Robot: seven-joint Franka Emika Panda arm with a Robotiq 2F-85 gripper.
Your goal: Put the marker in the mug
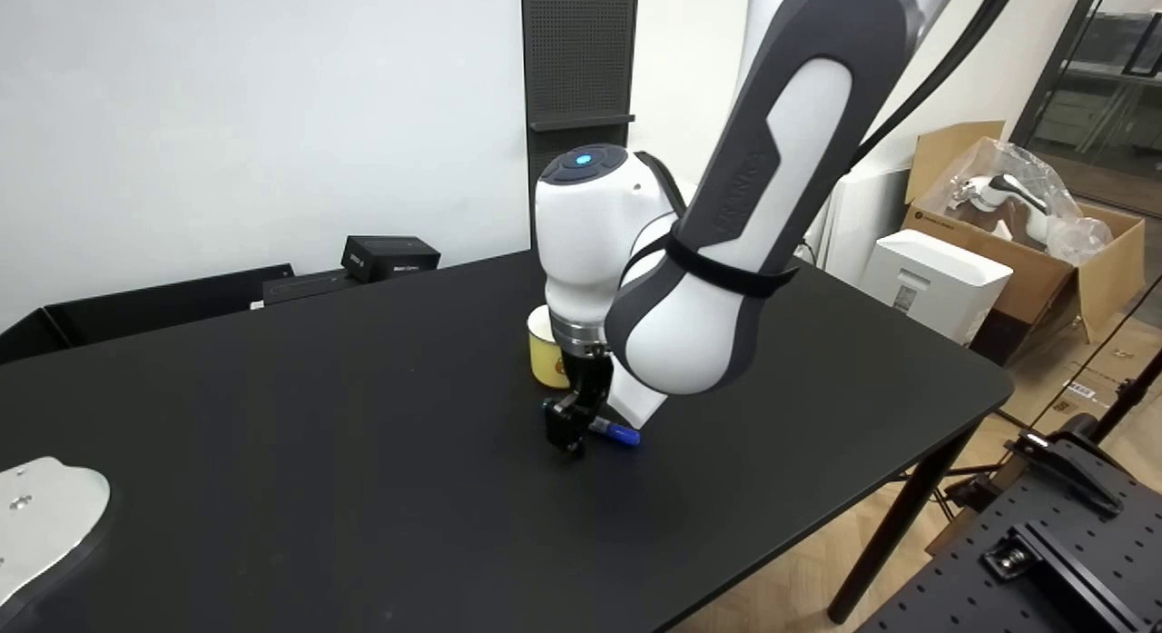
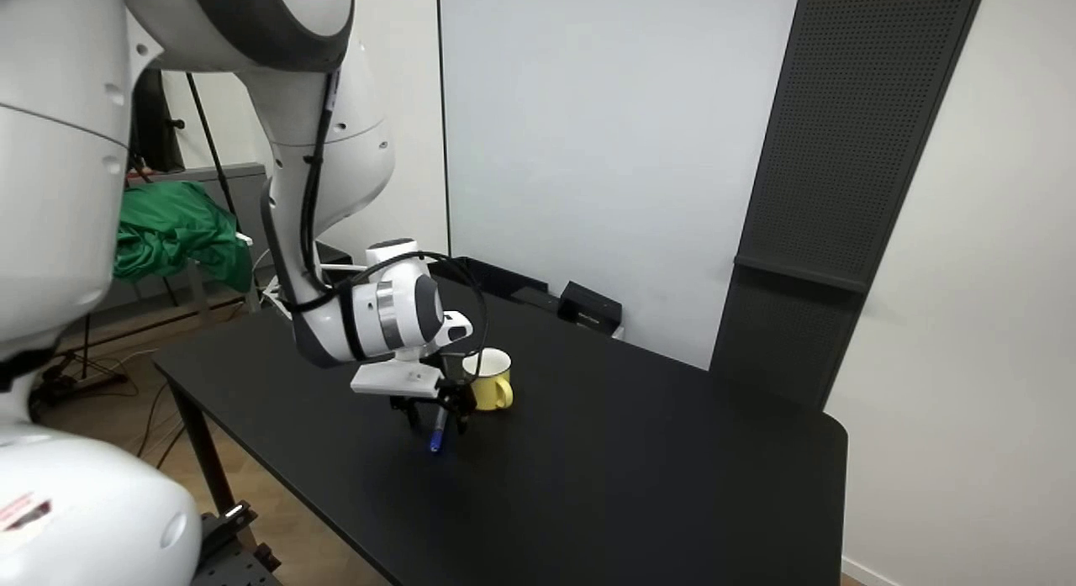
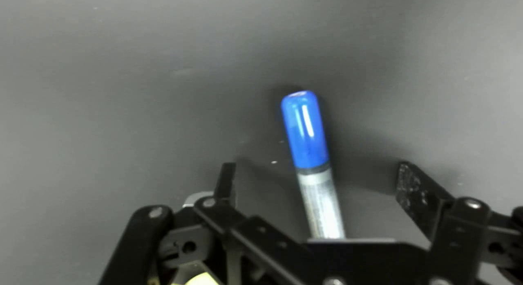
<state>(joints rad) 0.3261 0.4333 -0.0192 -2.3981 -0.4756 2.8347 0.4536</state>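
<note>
The marker (image 3: pixel 310 154) lies on the black table, with its blue cap end toward the top in the wrist view and a silver-grey barrel running under the gripper body. It also shows in both exterior views (image 1: pixel 621 433) (image 2: pixel 436 440). My gripper (image 3: pixel 315 172) is open, low over the table, with one finger on each side of the marker, touching neither. It shows in both exterior views (image 1: pixel 569 430) (image 2: pixel 437 417). The yellow mug (image 2: pixel 490 392) stands upright beside the gripper, its handle to the right in one exterior view. In an exterior view the mug (image 1: pixel 546 359) is partly hidden by the arm.
The black table (image 1: pixel 363 488) carries all of this. Black boxes (image 1: pixel 390 258) (image 2: pixel 590 307) stand along its far edge by the white wall. A white plate-like object (image 1: pixel 45 515) lies at the left edge of an exterior view. A cable loops near the mug.
</note>
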